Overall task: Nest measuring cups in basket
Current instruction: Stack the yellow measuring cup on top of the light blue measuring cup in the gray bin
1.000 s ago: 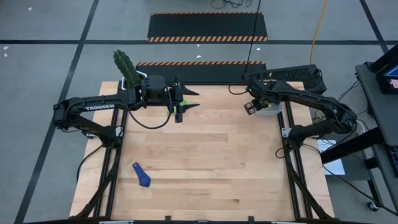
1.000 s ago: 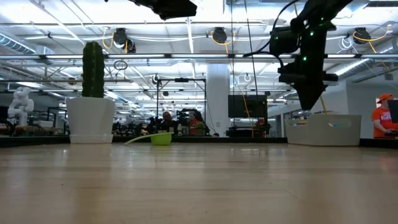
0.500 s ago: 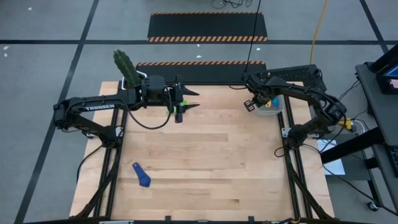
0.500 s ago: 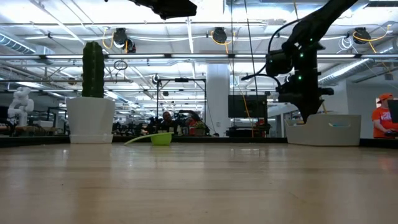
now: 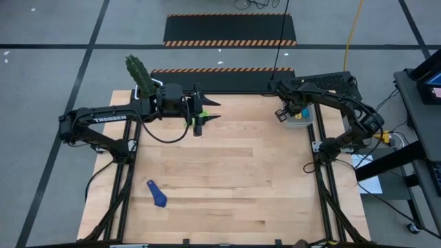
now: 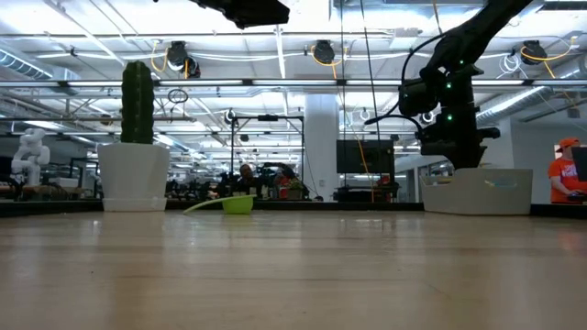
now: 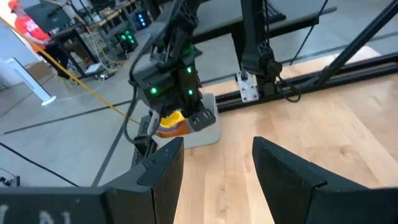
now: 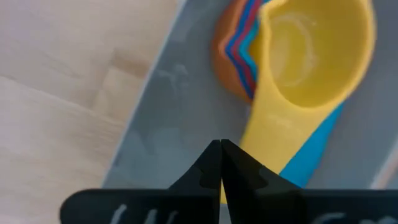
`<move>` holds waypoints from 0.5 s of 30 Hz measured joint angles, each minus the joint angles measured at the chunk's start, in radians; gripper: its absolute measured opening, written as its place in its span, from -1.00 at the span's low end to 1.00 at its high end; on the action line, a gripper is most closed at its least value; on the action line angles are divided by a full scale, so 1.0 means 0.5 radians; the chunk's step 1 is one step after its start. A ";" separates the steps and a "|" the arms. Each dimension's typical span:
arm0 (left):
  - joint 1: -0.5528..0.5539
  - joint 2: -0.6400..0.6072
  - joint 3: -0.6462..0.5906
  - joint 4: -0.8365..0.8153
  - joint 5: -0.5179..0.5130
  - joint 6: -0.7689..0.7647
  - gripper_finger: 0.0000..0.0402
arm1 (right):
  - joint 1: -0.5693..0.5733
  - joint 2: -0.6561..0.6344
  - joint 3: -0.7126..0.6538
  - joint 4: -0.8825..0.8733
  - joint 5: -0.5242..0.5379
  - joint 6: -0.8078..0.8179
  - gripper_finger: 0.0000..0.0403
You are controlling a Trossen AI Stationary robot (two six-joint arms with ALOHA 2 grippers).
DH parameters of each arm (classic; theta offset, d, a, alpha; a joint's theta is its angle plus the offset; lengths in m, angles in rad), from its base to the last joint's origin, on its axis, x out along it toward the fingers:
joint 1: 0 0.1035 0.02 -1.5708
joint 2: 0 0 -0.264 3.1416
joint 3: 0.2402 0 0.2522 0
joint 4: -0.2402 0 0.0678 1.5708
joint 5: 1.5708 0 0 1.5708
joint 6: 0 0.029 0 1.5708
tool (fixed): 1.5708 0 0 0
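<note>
The right gripper is positioned directly above the basket at the far right edge of the table, with its two fingers pressed together and holding nothing. In the right wrist view the closed fingertips sit just over the handle of the yellow measuring cup, which is the top cup of a nested stack inside the basket; orange, red and blue rims show beneath it, and a light blue handle projects below the yellow handle. In the left wrist view the same stack appears as yellow over orange under the right arm's wrist. The left gripper hangs over the far edge of the table near the middle, with its fingers apart and nothing between them. The green measuring cup rests on the table at that far edge, below the left gripper, its handle pointing toward the cactus pot. The dark blue measuring cup lies alone on the near left part of the table, well apart from both grippers and from the basket. The white cactus pot stands at the far left corner of the table. A person in an orange top is visible in the room beyond the basket.
</note>
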 joint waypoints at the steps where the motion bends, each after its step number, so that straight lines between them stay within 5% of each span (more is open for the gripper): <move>1: 0.000 -0.004 0.000 0.007 0.000 -0.001 -0.03 | -0.003 0.000 0.000 -0.009 0.033 0.000 -1.00; 15: 0.000 -0.083 0.000 -0.110 0.000 -0.014 -0.03 | -0.016 -0.001 0.000 -0.084 0.256 -0.059 -1.00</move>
